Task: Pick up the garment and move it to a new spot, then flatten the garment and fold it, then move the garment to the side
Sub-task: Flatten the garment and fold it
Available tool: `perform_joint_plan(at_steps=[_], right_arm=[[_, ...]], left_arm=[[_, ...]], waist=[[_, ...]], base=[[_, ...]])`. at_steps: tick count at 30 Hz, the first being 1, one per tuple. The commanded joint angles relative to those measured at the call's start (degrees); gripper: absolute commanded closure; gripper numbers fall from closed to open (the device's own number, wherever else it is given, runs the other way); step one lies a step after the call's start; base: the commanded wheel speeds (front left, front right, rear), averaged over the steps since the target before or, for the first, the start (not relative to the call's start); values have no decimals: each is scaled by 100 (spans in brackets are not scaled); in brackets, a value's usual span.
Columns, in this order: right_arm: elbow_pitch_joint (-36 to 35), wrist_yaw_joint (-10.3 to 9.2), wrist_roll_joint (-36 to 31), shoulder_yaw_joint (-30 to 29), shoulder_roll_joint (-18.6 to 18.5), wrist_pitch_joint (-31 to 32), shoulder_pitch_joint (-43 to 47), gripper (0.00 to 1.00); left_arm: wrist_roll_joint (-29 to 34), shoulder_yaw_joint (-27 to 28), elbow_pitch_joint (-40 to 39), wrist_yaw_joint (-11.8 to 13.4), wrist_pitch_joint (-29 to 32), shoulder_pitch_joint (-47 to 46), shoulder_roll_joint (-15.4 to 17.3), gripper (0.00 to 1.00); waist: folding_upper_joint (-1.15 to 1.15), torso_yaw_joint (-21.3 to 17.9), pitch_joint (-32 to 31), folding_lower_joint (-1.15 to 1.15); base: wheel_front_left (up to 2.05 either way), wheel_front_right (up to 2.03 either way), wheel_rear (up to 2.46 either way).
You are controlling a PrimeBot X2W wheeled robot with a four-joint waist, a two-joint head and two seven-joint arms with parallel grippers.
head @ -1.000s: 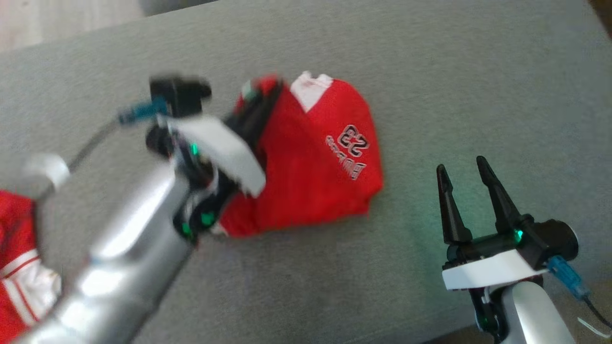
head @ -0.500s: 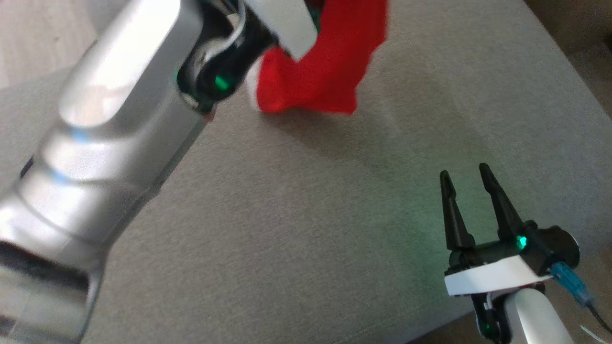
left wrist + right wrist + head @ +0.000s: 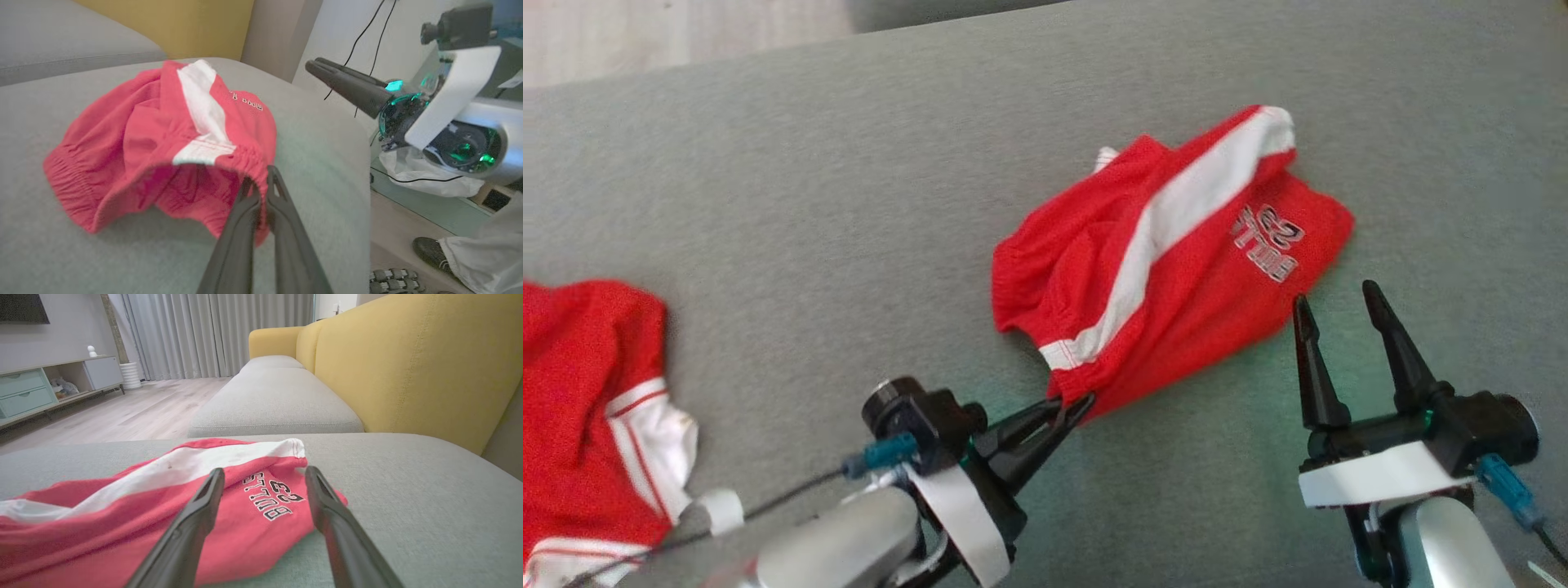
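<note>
You have bare grey cushion (image 3: 849, 204) between the crumpled red garment (image 3: 1160, 269) and the second red garment (image 3: 580, 367) at the robot's left; a yellow backrest (image 3: 408, 363) walls off the right side.

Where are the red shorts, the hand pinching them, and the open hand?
red shorts (image 3: 1192, 286), head view, red cloth near the middle.
left gripper (image 3: 1076, 402), head view, between its tips pinching the hem.
right gripper (image 3: 1335, 291), head view, between its open tips.
</note>
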Motion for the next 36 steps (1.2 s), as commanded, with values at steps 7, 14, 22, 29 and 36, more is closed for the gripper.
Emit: perform_joint_plan(at_steps=[7,14,22,29,36], right_arm=[[-174,-4,-181,49,-32,-14,-31,0],[-119,-4,-183,135,-32,-14,51,0],[-101,-4,-185,159,-32,-14,57,0],[-93,-4,-202,124,-32,-14,83,0],[-92,-4,-195,99,-32,-14,90,0]], left_arm=[[74,-14,509,9,-469,382,-508,100],[-758,574,434,9,-485,704,-741,0],[-1647,507,401,9,-486,709,-689,0],[-2020,232,583,9,-475,596,-581,0],[-2207,80,524,9,-479,488,-547,0]], waist=[[0,527,-28,0],[0,572,-183,0],[0,454,-180,0],[0,377,-182,0],[0,403,-148,0]], base=[[0,0,0],[0,0,0],[0,0,0],[0,0,0],[0,0,0]])
